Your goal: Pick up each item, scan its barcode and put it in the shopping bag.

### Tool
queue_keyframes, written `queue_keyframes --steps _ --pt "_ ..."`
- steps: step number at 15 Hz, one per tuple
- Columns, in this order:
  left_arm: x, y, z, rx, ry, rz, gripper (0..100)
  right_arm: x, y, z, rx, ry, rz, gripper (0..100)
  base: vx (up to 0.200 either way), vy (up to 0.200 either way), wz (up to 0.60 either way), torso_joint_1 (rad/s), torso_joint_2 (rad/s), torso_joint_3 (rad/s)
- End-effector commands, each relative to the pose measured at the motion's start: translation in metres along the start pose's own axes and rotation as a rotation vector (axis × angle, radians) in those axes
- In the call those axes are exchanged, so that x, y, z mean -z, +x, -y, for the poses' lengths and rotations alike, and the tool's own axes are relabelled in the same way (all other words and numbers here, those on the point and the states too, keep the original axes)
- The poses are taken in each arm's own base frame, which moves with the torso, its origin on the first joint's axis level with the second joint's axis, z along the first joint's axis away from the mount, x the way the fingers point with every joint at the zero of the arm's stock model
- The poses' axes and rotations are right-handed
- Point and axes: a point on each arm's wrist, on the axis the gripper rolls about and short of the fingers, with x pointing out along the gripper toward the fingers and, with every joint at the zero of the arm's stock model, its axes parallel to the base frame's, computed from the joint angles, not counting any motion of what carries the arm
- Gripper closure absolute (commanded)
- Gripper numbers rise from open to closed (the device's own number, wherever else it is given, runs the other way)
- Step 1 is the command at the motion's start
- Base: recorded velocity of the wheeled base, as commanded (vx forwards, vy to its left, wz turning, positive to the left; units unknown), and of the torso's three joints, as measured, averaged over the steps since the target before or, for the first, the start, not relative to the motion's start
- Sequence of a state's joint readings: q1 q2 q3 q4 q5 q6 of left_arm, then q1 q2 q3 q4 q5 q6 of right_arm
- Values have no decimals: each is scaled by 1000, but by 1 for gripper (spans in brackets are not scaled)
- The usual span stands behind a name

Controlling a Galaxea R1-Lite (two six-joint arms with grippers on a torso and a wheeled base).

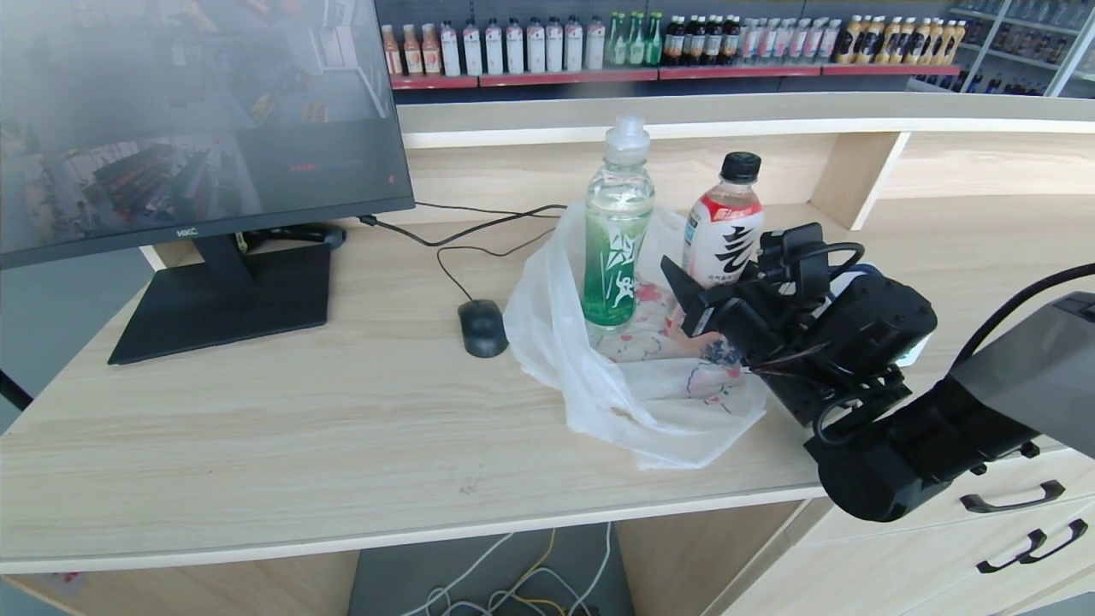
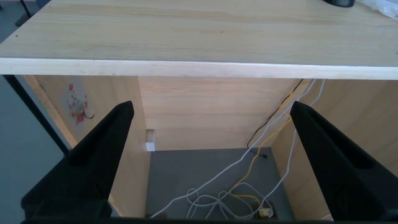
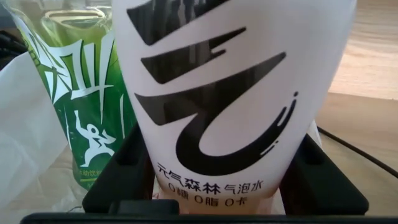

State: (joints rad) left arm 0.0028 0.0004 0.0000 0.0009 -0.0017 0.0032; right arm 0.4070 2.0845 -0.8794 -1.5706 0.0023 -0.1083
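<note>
**Right claw gripping the white-label bottle inside the bag**

The right gripper is clamping the lower part of the white-label bottle, one black finger pressing on each side of it. The bottle is standing upright with its black cap on top, and the claw is hiding its base. Just beside it, the green bottle is standing upright inside the open mouth of the shopping bag; the two bottles are sitting close together, though I cannot tell whether they are touching. The thin white bag is slumping on the wooden counter and spreading toward its near edge. A black mouse is lying near the bag, and a monitor is standing farther off.

The left gripper is hanging with its fingers spread wide and holding nothing, below the counter's front edge, facing loose cables under it.
</note>
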Motion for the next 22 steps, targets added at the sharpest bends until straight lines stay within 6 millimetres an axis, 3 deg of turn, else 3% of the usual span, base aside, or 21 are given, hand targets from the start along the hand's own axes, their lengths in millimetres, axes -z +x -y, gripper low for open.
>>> queue_keyframes --steps 1,13,14,17,18,20,22 --pt "0 0 0 0 0 1 0 4 -1 -1 -2 1 -14 100 0 0 0 0 0 0" --pt "0 0 0 0 0 0 0 5 -3 0 -1 15 -20 100 0 0 0 0 0 0" --pt "0 0 0 0 0 0 0 2 -3 0 0 15 -13 0 0 0 0 0 0 0" --pt "0 0 0 0 0 1 0 -11 -4 1 2 23 18 0 0 0 0 0 0 0" --pt "0 0 0 0 0 1 0 -24 -7 3 5 22 42 0 0 0 0 0 0 0" --pt "0 0 0 -2 0 0 0 -36 -21 4 5 24 39 0 0 0 0 0 0 0" --pt "0 0 0 0 0 0 0 -64 -45 6 5 20 65 0 0 0 0 0 0 0"
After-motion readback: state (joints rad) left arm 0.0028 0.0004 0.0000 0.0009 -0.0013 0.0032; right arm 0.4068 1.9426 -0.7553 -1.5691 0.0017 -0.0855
